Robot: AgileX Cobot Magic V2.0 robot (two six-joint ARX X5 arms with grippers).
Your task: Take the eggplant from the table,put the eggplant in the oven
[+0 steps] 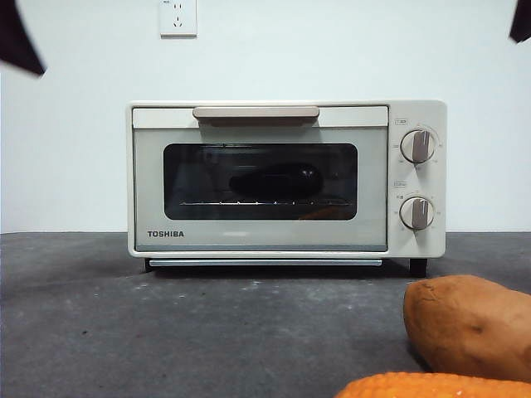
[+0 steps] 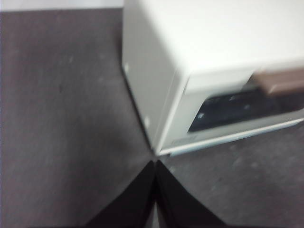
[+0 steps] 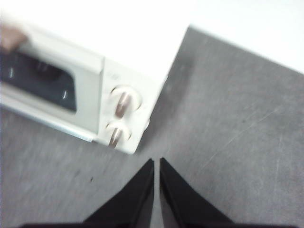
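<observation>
The cream oven (image 1: pixel 286 178) stands on the dark grey table (image 1: pixel 166 332) with its door closed. Through the dark glass window a long dark eggplant (image 1: pixel 274 181) lies on the wire rack inside. My left gripper (image 2: pixel 156 164) is shut and empty, high above the table off the oven's (image 2: pixel 199 71) left front corner. My right gripper (image 3: pixel 156 161) is shut and empty too, above the table by the oven's (image 3: pixel 95 80) knob side. In the front view both arms show only as black tips at the top corners.
A brown sweet potato (image 1: pixel 469 325) lies at the front right of the table, with an orange corn cob (image 1: pixel 431 386) just in front of it at the picture's lower edge. A wall socket (image 1: pixel 178 16) sits on the white wall behind.
</observation>
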